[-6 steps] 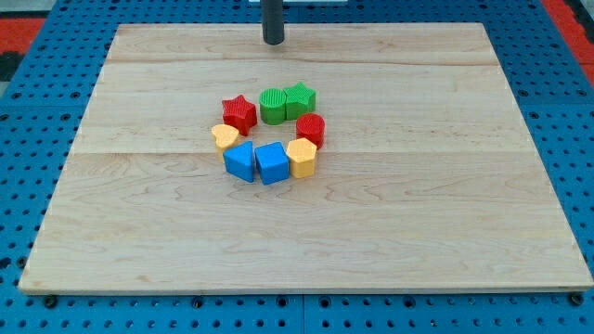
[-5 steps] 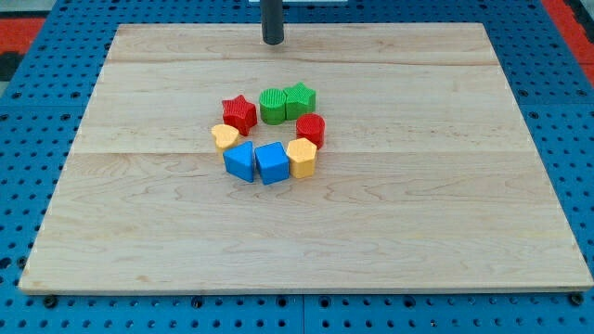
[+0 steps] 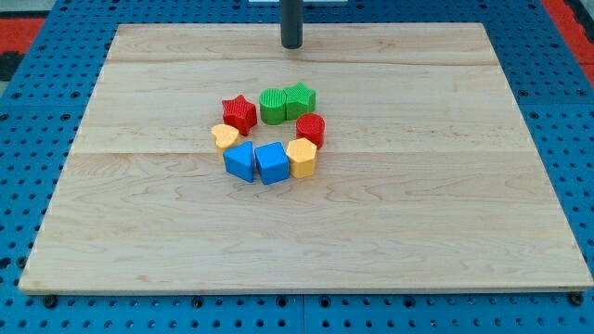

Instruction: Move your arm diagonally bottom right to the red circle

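Sliding to the right now, my tip (image 3: 291,44) has shifted along the far edge since the earlier frames, while every block sits exactly where it was. No hand on this arm, just the straight dark rod, so nothing is grasped or clenched.

Biggest first: the pale wooden desk (image 3: 445,213) fills the view, lying on a blue pegboard base (image 3: 19,139) with a red patch at the far corners. On the desk, a tight ring of eight small blocks sits a little left of centre.

At the far side of the ring, the green cylinder block (image 3: 273,106) touches the green star block (image 3: 300,98) on its right. The red star block (image 3: 238,113) stands at the far left of the ring. Just right and nearer from the green star comes the red circle block (image 3: 311,129), the one the task names, on the ring's right side. Nearer still, touching it, is the yellow pentagon-like block (image 3: 302,158). Then the two blue blocks side by side at the near edge: the blue cube-like block (image 3: 272,162) and the blue angular block (image 3: 239,160). The yellow heart block (image 3: 224,137) closes the left side.

My tip stands well apart from all of them, beyond the green pair, far and slightly left of the red circle.
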Available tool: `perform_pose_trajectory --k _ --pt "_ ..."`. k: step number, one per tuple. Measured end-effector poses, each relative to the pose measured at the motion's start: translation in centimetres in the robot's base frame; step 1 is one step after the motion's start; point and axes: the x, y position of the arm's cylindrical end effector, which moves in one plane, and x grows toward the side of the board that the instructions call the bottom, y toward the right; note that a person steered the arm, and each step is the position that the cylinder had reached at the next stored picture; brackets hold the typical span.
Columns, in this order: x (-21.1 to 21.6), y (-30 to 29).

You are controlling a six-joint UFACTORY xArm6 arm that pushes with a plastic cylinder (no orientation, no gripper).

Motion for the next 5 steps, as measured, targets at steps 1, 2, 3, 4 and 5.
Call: perform_pose_trajectory --k 1,2,3,4,5 --pt "4.8 1.4" --pt "9.2 8.6" --pt "18.3 10.2" --pt "25.0 7.6" --pt "28.6 2.1"
